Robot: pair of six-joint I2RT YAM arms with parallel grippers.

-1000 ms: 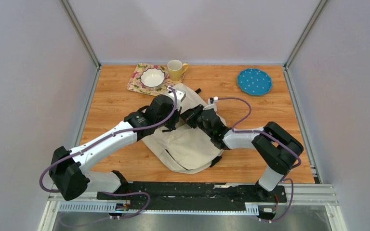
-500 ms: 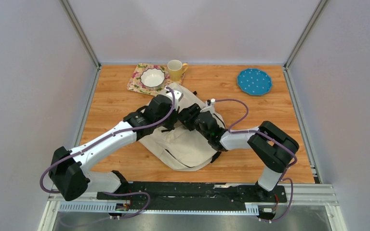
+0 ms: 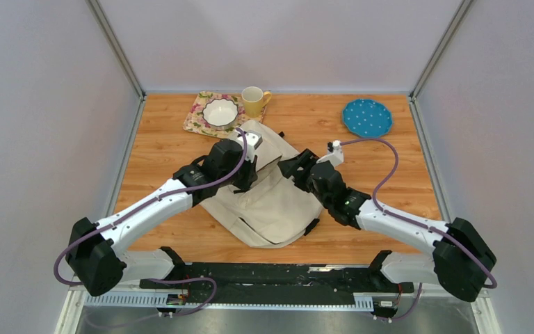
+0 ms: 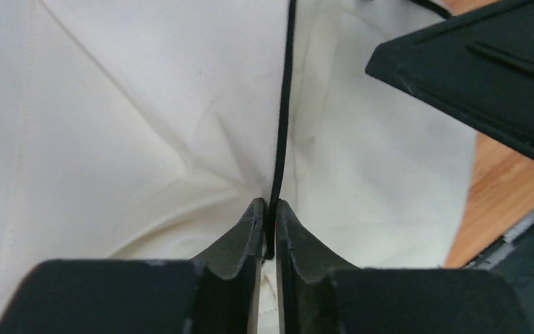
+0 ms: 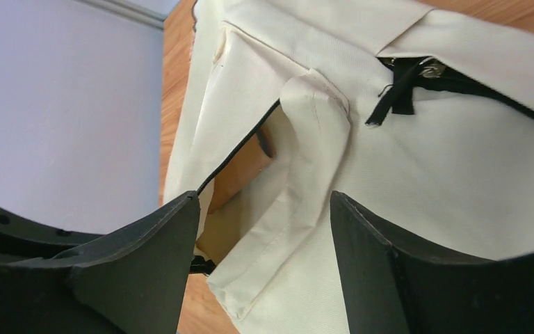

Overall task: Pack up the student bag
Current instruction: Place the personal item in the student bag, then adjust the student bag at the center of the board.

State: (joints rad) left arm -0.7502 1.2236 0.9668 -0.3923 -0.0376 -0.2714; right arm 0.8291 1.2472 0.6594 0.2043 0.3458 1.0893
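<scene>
The student bag (image 3: 271,205), cream fabric with black straps, lies in the middle of the table. My left gripper (image 3: 256,169) is over its upper part. In the left wrist view its jaws (image 4: 270,212) are pinched on a thin black edging (image 4: 284,104) that runs up across the cream cloth. My right gripper (image 3: 293,165) hovers at the bag's right upper side, open. In the right wrist view a cream fabric loop (image 5: 299,181) lies between its spread fingers (image 5: 264,205) without being gripped. A black zipper pull (image 5: 391,97) hangs above it.
A yellow mug (image 3: 254,101) and a white bowl (image 3: 220,111) on a floral mat (image 3: 196,120) stand just behind the bag. A blue dotted plate (image 3: 367,117) sits at the back right. Grey walls close in the table.
The right gripper has opened, let go of the bag and drawn back to the right, its elbow swinging out low. The left gripper stays on the bag's top and has hardly moved.
</scene>
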